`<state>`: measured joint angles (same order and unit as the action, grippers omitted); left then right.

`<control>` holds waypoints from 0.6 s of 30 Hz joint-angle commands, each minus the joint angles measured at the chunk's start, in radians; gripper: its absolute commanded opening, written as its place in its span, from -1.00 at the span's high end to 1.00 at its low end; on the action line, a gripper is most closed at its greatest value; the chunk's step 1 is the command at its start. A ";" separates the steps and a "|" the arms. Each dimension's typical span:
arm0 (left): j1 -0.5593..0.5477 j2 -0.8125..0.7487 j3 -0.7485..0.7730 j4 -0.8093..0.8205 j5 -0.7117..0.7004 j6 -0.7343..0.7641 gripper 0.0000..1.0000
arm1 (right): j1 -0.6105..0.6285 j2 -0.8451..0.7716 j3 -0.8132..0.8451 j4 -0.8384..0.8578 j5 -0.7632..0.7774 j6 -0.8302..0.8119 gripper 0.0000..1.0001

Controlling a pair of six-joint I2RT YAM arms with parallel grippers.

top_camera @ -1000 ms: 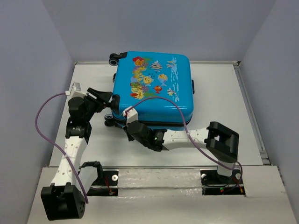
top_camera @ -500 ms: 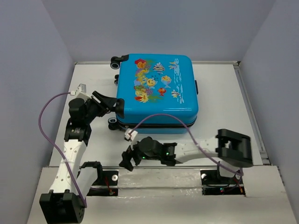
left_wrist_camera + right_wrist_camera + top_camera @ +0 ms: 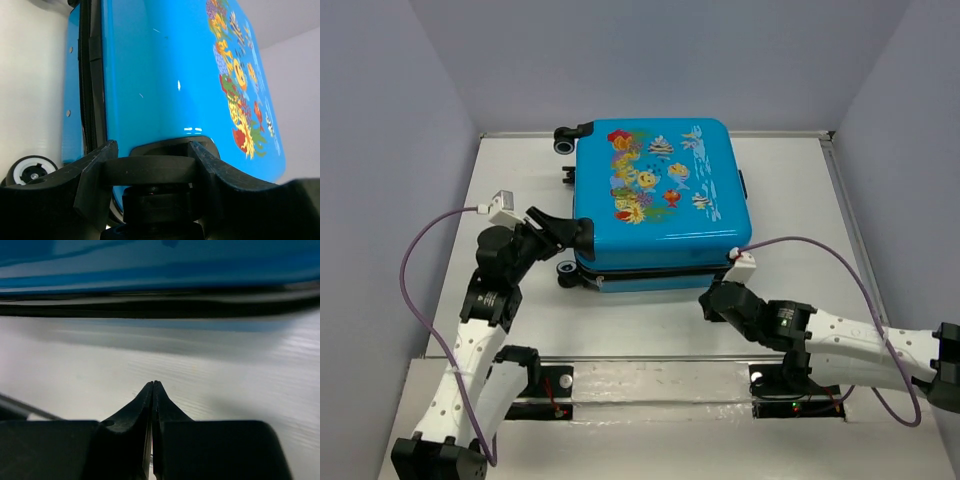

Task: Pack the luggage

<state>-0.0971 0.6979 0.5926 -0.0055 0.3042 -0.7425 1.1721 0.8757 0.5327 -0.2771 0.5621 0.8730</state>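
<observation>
**Top external view.** The luggage [image 3: 660, 200] lies flat and closed on the white table [image 3: 800, 200], toward the far wall, with its printed face up. It is a rounded-corner rectangular case with a glossy bright blue hard shell. The print shows multicoloured fish and coral down the left-centre of the face. A black wheel [image 3: 563, 141] projects at the far left corner. The left gripper [image 3: 572, 232] is at the near left corner of the case. The right gripper [image 3: 710, 299] is low above the table just beside the near edge, toward its right end. A purple cable [image 3: 420, 250] loops from the left wrist.

**Left wrist view.** The shell is smooth and reflective, with fine scuffs. A black zipper band [image 3: 86, 75] runs between the two halves. The black fingers [image 3: 95, 180] are spread on either side of a black caster [image 3: 150, 170] at the corner and clamp it.

**Right wrist view.** The fingertips are pressed together with nothing between them, over bare table. The blue shell and the zipper band cross the top of the view, blurred.
</observation>
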 commanded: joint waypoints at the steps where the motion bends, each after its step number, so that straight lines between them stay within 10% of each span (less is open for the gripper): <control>1: -0.170 -0.057 0.012 0.093 0.005 0.061 0.88 | -0.049 -0.017 -0.020 -0.272 0.192 0.205 0.86; 9: -0.553 -0.028 -0.022 0.102 -0.266 0.063 0.88 | -0.328 0.025 0.047 -0.020 0.178 -0.174 0.86; 18: -0.967 0.106 -0.063 0.245 -0.430 0.042 0.88 | -0.692 0.158 0.087 0.380 -0.283 -0.495 0.86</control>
<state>-0.8635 0.7483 0.5373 0.1287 -0.2901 -0.7803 0.5415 0.9737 0.5285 -0.2394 0.4736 0.5594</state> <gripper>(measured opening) 0.655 0.070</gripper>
